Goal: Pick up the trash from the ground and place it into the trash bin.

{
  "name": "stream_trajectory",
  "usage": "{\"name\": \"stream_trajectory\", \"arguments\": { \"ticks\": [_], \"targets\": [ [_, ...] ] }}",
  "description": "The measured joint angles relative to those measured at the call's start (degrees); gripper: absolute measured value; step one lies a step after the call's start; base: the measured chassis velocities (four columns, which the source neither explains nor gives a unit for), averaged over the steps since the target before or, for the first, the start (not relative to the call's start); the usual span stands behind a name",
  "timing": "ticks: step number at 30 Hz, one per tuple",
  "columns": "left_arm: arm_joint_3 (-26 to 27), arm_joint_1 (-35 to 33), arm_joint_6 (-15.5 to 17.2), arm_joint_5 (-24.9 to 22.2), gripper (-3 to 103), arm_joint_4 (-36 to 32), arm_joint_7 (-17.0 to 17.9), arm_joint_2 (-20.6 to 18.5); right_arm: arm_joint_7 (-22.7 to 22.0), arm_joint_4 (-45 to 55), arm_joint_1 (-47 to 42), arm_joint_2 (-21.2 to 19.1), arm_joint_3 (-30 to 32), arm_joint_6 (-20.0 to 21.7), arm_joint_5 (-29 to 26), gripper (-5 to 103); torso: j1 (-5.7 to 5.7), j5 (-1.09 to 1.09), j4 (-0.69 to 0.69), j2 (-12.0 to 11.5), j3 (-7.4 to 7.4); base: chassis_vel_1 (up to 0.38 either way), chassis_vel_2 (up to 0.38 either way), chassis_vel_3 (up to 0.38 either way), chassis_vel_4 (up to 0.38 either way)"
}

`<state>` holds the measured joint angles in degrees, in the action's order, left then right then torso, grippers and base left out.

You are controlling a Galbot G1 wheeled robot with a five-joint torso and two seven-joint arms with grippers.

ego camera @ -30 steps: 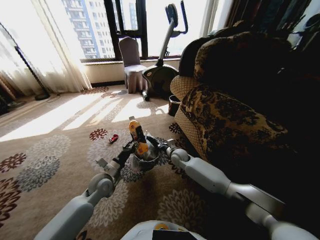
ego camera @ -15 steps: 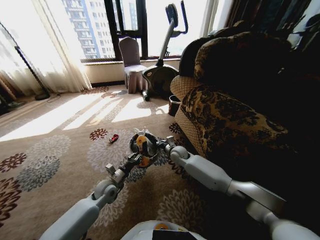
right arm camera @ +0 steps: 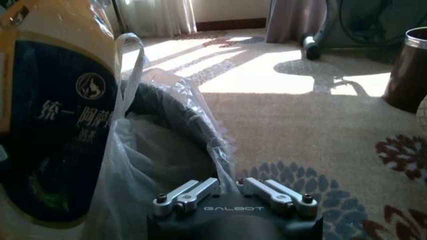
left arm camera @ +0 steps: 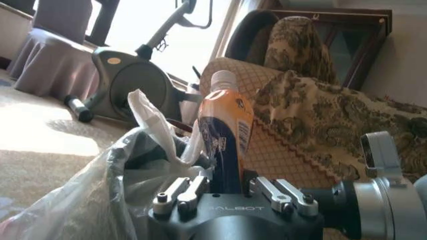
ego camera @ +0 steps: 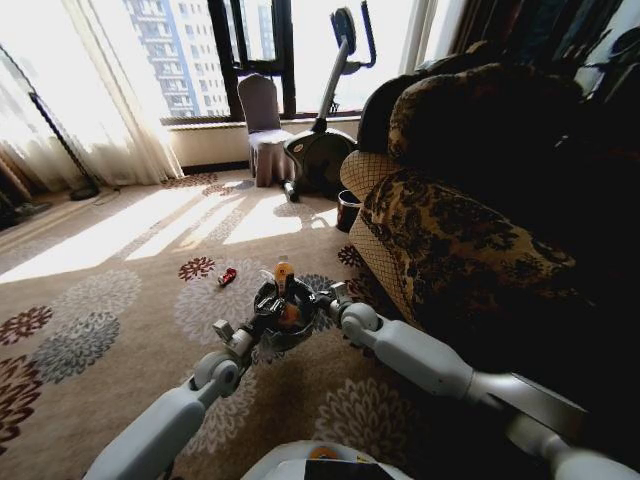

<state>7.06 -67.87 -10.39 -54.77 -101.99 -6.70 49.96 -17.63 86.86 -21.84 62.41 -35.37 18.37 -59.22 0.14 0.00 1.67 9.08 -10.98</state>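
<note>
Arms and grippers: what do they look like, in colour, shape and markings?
Both arms are light grey, smooth rounded tubes with ball-like joints, going dark at the wrists. The left gripper and right gripper have black bodies with GALBOT embossed on them, and silver metal finger linkages fixed with small screws. A silver cylindrical wrist section shows beside the left gripper. No loose cables are visible.

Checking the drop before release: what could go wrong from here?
1. The left gripper holds the orange bottle upright with much of it above the trash bin; released so, it may tip out.
2. The right gripper pinches the liner bag at the rim; a snag could pull it loose.
</note>
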Motion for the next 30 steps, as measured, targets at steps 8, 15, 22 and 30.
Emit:
{"name": "stream_trajectory", "arguments": {
  "ticks": [8, 15, 22, 30],
  "targets": [
    [-0.96, -0.87, -1.36, 4.94, 25, 1.90, -2.23, -0.84, 1.19, 1.13, 1.42, -1.89, -0.25, 1.19, -1.44, 0, 0.00, 0.00, -0.03, 0.00, 0.00, 0.000, 0.000, 0.000, 0.000],
    [-0.01, -0.92, -0.34, 4.77, 33, 0.32, -1.18, -0.84, 1.19, 1.80, 1.82, -2.76, -1.19, 1.44, -1.57, 0, 0.00, 0.01, -0.01, 0.00, 0.00, 0.000, 0.000, 0.000, 0.000],
    [1.34, -1.36, -0.18, 2.78, 60, -2.94, -0.13, -1.49, 1.29, 2.68, 2.17, -3.33, -2.55, 1.66, -1.81, 0, 0.00, 0.01, 0.00, 0.00, 0.00, 0.000, 0.000, 0.000, 0.000],
    [2.66, -2.61, -0.29, 2.22, 92, -4.23, -0.12, -2.27, 1.29, 2.90, 2.17, -3.75, -2.65, 1.70, -1.92, 0, 0.01, 0.01, -0.01, 0.00, 0.00, 0.000, 0.000, 0.000, 0.000]
  ]
}}
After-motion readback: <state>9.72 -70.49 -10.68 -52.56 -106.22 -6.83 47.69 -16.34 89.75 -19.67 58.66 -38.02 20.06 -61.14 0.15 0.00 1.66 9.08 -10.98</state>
